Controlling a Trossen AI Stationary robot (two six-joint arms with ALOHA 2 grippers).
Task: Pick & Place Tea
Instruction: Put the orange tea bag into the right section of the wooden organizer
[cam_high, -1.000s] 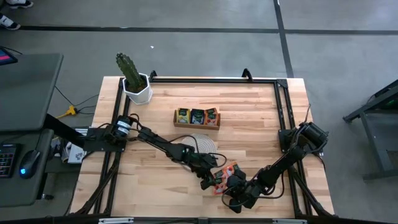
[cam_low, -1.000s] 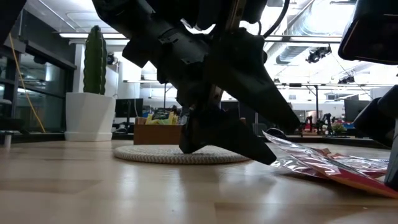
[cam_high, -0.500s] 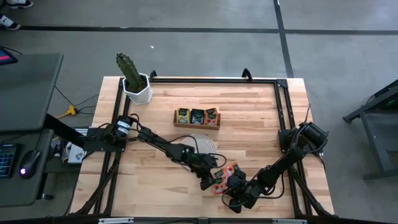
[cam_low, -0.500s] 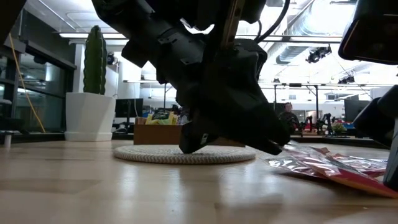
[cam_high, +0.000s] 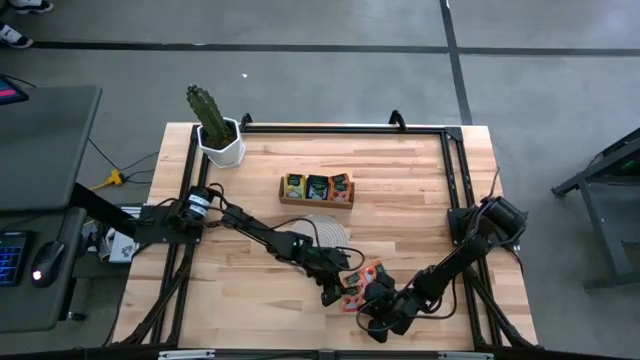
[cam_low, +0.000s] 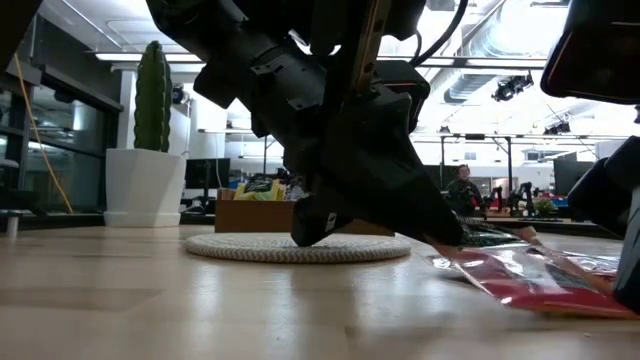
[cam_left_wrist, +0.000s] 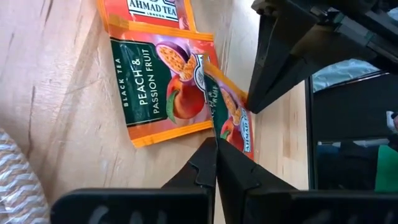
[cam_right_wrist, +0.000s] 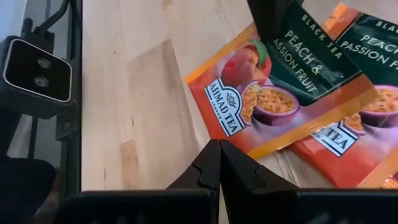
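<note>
Tea sachets (cam_high: 358, 283), orange-red packets printed "Peach & Passion Fruit" black tea, lie in a small overlapping heap on the wooden table (cam_high: 420, 190) near its front edge, between the two grippers. The left gripper (cam_left_wrist: 216, 144) has its fingers pressed together on the edge of one orange sachet (cam_left_wrist: 231, 121), which stands tilted on its edge and partly overlaps a flat sachet (cam_left_wrist: 163, 87) beside it. In the low view that pinched packet (cam_low: 530, 285) slopes down from the dark fingers to the tabletop. The right gripper (cam_right_wrist: 219, 149) is closed on the edge of that same tilted sachet. The round woven mat (cam_high: 325, 230) lies just behind the left gripper, partly under the left arm. Farther back, the wooden three-compartment tray (cam_high: 317, 202) holds more sachets: yellow-green, dark and orange-red. A potted cactus (cam_high: 212, 125) stands at the far left corner of the table
</note>
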